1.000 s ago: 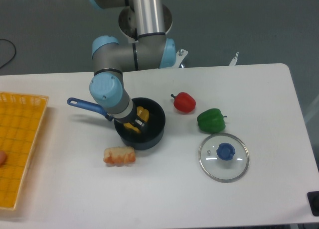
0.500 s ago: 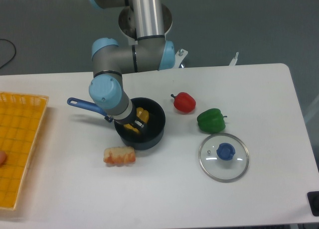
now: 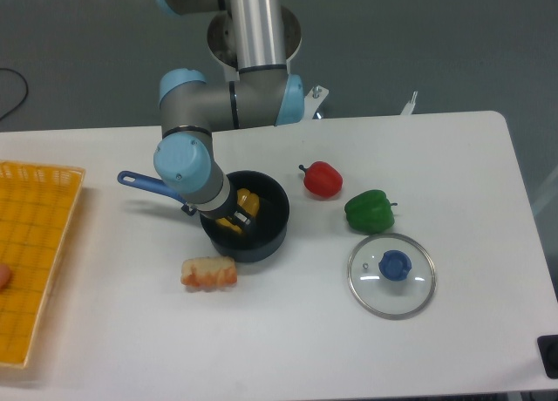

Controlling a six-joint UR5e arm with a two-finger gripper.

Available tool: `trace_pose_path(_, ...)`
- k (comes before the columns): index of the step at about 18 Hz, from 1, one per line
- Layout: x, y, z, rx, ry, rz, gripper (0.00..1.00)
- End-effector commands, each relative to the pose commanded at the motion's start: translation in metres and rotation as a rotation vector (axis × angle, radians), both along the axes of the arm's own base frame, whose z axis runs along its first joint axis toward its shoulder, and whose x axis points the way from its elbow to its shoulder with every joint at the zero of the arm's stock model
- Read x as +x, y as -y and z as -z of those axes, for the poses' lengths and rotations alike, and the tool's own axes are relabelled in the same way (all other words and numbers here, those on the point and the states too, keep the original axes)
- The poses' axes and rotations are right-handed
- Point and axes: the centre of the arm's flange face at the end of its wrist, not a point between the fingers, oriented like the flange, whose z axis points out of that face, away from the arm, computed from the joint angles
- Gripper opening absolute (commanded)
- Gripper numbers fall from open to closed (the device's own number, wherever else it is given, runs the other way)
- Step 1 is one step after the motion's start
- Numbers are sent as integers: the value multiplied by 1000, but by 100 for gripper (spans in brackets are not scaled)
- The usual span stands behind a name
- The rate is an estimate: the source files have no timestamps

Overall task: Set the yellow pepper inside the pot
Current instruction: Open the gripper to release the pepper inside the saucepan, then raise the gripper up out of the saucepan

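Yellow pepper (image 3: 246, 201) sits down inside the pot (image 3: 267, 234) on the tabletop (image 3: 453, 157), mostly hidden by the gripper (image 3: 235, 216). The gripper reaches into the pot around it, but I cannot tell if its fingers are squeezing or loose.

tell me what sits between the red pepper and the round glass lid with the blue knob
The green bell pepper lies between the red pepper and the round glass lid with the blue knob, apart from the red pepper, in the fixed camera view.

1. The gripper (image 3: 237, 216) reaches into the pot (image 3: 261, 241); the arm's wrist hides its jaw state.
2. The yellow pepper (image 3: 247, 199) shows only partly inside the pot.
3. The yellow tray (image 3: 35, 244), left of the pot, is cut by the picture's edge.
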Motion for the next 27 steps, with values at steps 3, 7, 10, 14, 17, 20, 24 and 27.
trace_pose_path(3, 2, -2, 4, 1, -17, 9, 65)
trace_pose_path(7, 3, -2, 5, 2, -19, 11, 65)
trace_pose_path(10, 3, -2, 7, -2, -17, 11, 68)
trace_pose_path(14, 3, -2, 6, -1, -17, 14, 77)
trace_pose_path(17, -2, -3, -1, 12, -26, 5, 100)
trace_pose_path(20, -6, -3, -5, 14, -31, 5, 100)
trace_pose_path(24, -6, -4, -6, 17, -31, 4, 100)
trace_pose_path(27, -13, -5, -13, 24, -32, -2, 100)
